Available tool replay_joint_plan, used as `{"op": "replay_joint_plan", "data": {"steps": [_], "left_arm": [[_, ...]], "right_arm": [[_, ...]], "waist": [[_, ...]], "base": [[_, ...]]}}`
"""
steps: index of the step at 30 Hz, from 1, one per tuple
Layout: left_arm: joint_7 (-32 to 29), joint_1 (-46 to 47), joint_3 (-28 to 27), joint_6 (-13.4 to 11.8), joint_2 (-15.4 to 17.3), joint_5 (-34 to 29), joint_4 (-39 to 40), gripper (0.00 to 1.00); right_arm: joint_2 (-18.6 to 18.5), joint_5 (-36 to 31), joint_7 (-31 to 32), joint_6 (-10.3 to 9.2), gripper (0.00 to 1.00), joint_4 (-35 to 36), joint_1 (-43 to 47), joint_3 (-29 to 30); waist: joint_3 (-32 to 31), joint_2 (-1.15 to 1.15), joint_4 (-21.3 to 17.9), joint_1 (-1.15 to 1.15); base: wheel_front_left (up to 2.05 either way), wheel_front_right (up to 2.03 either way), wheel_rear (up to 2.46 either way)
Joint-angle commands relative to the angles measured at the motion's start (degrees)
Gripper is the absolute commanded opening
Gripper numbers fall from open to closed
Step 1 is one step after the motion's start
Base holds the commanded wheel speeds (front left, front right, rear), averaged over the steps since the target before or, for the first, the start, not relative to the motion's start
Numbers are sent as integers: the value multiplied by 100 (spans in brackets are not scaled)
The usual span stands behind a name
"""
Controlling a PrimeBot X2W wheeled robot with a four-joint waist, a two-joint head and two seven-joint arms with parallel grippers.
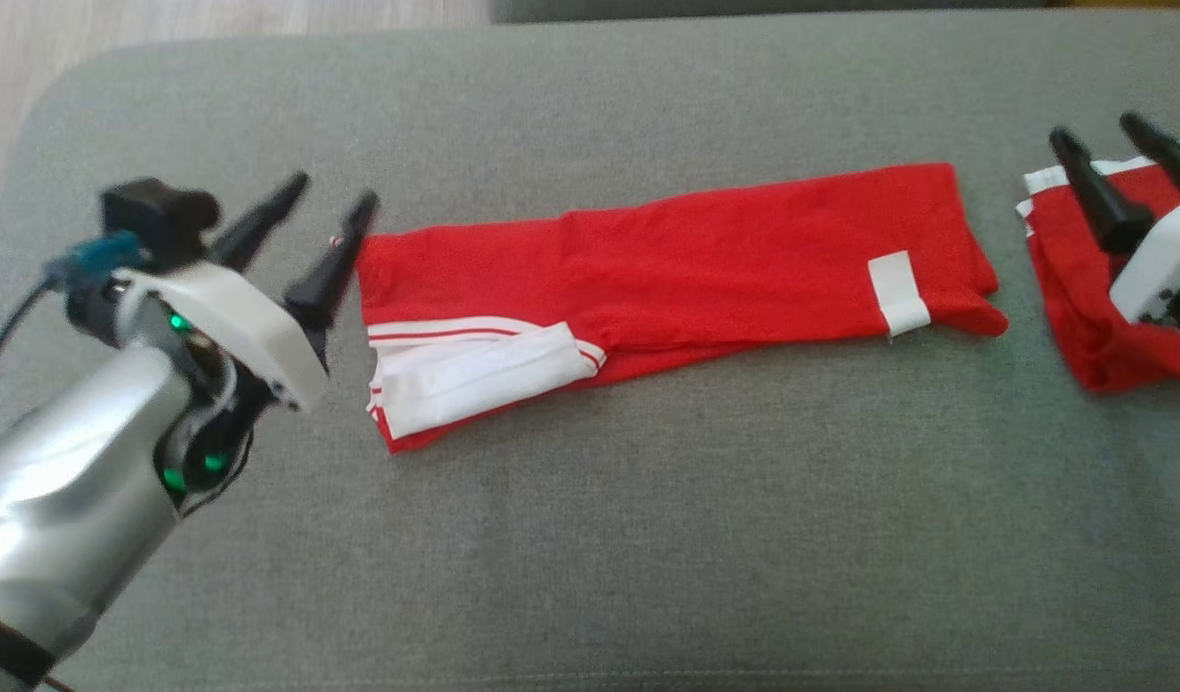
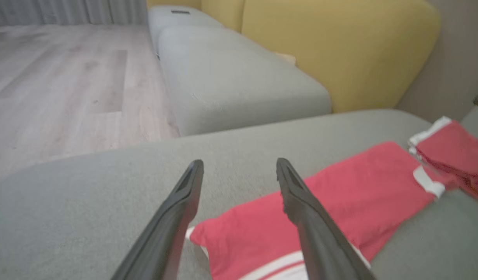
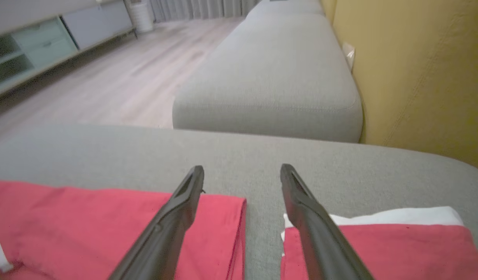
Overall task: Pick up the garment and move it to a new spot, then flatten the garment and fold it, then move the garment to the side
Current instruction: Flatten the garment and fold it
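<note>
Grey woven upholstery covers the broad sofa seat [image 1: 590, 538] on which everything is laid; its rounded corner is seen at the upper left of the head view. Pale wooden floor [image 2: 67, 85] is seen beyond it, bounded by a pleated curtain [image 2: 67, 11] and, in the right wrist view, by a low cabinet [image 3: 36, 42] with pale drawers. A second grey seat [image 2: 231, 77] is set against a mustard-yellow backrest [image 2: 332, 50].

The garment [image 1: 705, 259], red, is laid flat across the middle of the sofa seat as a long folded strip. A white striped band [image 1: 475, 375] is folded over at its left end, and a small white patch [image 1: 897, 293] is seen near its right end. A second red piece [image 1: 1080, 308] with white trim is found just beside that right end, parted from it by a narrow gap of grey.

The left tool [image 1: 335, 187] is held with fingers spread and nothing between them, one fingertip just beside the garment's upper left corner. The right tool [image 1: 1094, 130] is also spread wide and empty, held above the second red piece.
</note>
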State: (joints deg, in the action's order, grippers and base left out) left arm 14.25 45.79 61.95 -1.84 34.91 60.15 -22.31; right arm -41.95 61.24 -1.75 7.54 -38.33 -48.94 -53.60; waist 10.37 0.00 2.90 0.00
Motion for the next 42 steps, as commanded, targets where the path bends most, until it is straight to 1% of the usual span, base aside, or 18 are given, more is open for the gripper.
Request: {"op": "replay_joint_plan", "data": {"steps": [1, 3, 6, 7, 8, 10, 11, 16, 17, 20, 23, 25, 27, 30, 34, 35, 42], "left_arm": [[65, 83, -539, -141, 137, -37, 161, 100], [70, -143, -1193, -326, 20, -261, 422, 100], [72, -705, -2252, -497, -215, -835, 822, 100], [72, -1168, -2892, -493, -429, -1253, 1042, 100], [73, -1391, -3205, -498, -553, -1476, 1137, 100], [73, -1827, -3819, -448, -862, -1867, 1335, 100], [73, -2032, -4108, -412, -1022, -2072, 1433, 100], [74, -2867, -5123, -38, -1812, -3177, 1900, 100], [74, -2867, -5123, -38, -1812, -3177, 1900, 100], [74, -3269, -5579, 187, -2297, -3644, 1991, 100], [74, -3560, -5933, 462, -2669, -3950, 1928, 100], [74, -3653, -6090, 622, -2808, -4132, 1864, 100], [74, -3671, -6177, 740, -2899, -4271, 1799, 100], [74, -3611, -6271, 845, -2986, -4404, 1728, 100], [74, -3476, -6263, 907, -3060, -4503, 1642, 100], [74, -3428, -6229, 920, -3087, -4522, 1613, 100], [74, -3308, -5993, 931, -3122, -4446, 1539, 100]], "right_arm": [[-10, 88, -251, -5, 100, 40, 173, 157], [146, 119, -620, -5, 100, 24, 247, 362], [451, 143, -1087, -5, 100, -42, 389, 734], [681, 47, -1237, -5, 100, -32, 482, 982], [797, -46, -1279, -5, 100, -30, 537, 1118], [1056, -293, -1315, -5, 100, -7, 669, 1462], [1206, -459, -1318, -5, 100, 51, 747, 1734], [1981, -1858, -1322, -5, 100, 376, 1503, 2931], [1981, -1858, -1322, -5, 100, 376, 1503, 2931], [2476, -2709, -1323, -5, 100, 606, 2009, 3681], [2976, -3462, -1323, -5, 100, 897, 2439, 4289], [3216, -3932, -1324, -5, 100, 1070, 2646, 4546], [3416, -4254, -1324, -5, 100, 1214, 2786, 4743], [3566, -4571, -1324, -5, 100, 1274, 2842, 4948], [3640, -4829, -1162, -5, 100, 1049, 2664, 5299], [3672, -4918, -1020, -5, 100, 838, 2512, 5510], [3730, -5531, -604, -5, 100, -147, 1872, 6409]], "waist": [[-92, 0, -29, 0], [-149, 0, -34, 0], [-228, 0, -41, 0], [-241, 0, -56, 0], [-250, 0, -65, 0], [-264, 0, -84, 0], [-267, 0, -96, 0], [-280, 0, -138, 0], [-280, 0, -138, 0], [-276, 0, -145, 0], [-242, 0, -163, 0], [-208, 0, -158, 0], [-157, 0, -138, 0], [-76, 0, -98, 0], [57, 0, 4, 0], [128, 0, 60, 0], [403, 0, 272, 0]], "base": [[0, 0, 0], [0, 0, 0], [0, 0, 0], [0, 0, 0], [0, 0, 0], [0, 0, 0], [0, 0, 0], [0, 0, 0], [0, 0, 0], [0, 0, 0], [0, 0, 0], [0, 0, 0], [0, 0, 0], [0, 0, 0], [0, 0, 0], [0, 0, 0], [0, 0, 0]]}}
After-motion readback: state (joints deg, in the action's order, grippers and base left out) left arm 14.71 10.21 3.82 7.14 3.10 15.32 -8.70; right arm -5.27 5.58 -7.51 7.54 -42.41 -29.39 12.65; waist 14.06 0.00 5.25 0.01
